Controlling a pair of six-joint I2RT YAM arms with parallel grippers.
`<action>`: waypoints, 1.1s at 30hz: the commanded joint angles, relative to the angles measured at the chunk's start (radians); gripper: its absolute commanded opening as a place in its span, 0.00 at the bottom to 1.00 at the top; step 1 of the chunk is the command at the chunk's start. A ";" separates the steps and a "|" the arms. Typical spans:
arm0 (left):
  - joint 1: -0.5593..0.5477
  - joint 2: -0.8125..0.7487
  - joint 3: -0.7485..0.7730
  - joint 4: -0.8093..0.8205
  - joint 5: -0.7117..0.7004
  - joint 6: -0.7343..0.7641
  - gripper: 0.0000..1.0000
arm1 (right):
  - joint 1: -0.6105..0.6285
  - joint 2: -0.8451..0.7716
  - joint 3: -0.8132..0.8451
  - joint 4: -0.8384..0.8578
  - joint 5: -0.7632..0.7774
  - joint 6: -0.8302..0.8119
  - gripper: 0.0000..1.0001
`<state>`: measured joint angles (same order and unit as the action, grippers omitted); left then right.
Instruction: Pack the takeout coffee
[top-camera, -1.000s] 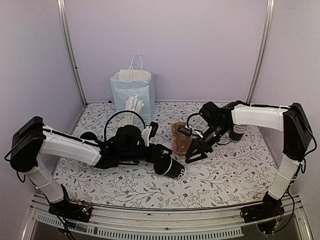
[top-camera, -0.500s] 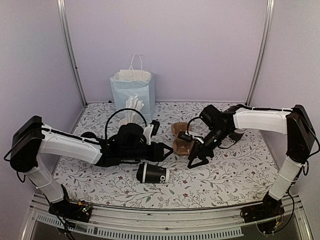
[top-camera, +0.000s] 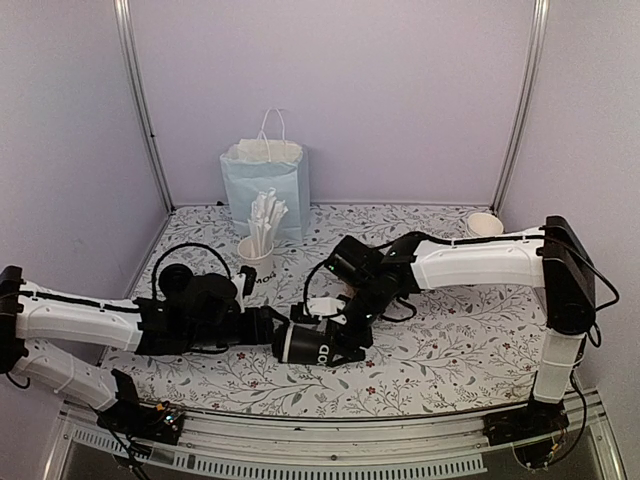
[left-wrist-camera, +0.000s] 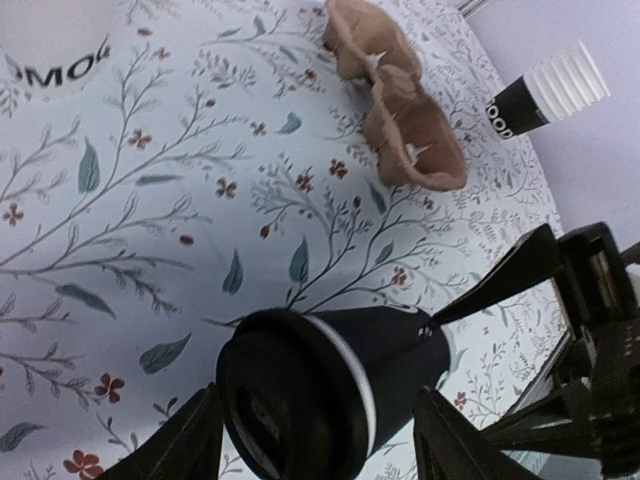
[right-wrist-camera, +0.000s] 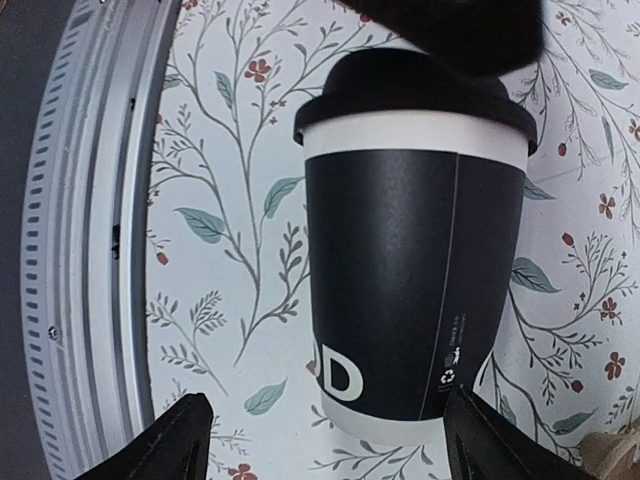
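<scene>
A black takeout coffee cup (top-camera: 315, 346) with a black lid lies on its side on the flowered table. Its lid end (left-wrist-camera: 285, 405) points at my left gripper (top-camera: 272, 335), whose open fingers (left-wrist-camera: 190, 445) stand either side of the lid with gaps. My right gripper (top-camera: 352, 336) is open around the cup's white-rimmed base (right-wrist-camera: 410, 425); its fingertips (right-wrist-camera: 175, 440) do not press on it. The brown pulp carrier (left-wrist-camera: 395, 100) lies farther back, mostly hidden by the right arm in the top view. A stack of black cups (left-wrist-camera: 545, 95), without lids, stands at the back right (top-camera: 485, 223).
The pale blue paper bag (top-camera: 265, 180) stands at the back wall. In front of it is the white cup of straws (top-camera: 257, 250). The table's metal front rail (right-wrist-camera: 90, 200) runs close to the lying cup.
The cup left my left gripper and now lies on the table. My left arm drew back and down to the lid end. My right arm swung left to the cup's base. Both jaws widened.
</scene>
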<state>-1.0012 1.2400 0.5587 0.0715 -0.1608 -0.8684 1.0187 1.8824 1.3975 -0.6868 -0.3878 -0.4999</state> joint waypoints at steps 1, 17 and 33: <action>0.005 -0.036 -0.086 0.052 0.051 -0.066 0.68 | 0.025 0.075 0.054 0.039 0.130 0.025 0.83; 0.017 0.099 -0.044 0.107 0.111 0.002 0.65 | 0.025 0.077 -0.029 0.112 0.143 0.051 0.72; -0.033 0.261 0.040 0.107 0.235 -0.177 0.88 | -0.011 -0.040 -0.092 0.077 0.070 0.036 0.73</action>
<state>-1.0183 1.4277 0.5365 0.1967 0.0467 -1.0111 1.0275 1.9106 1.3216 -0.6022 -0.2802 -0.4603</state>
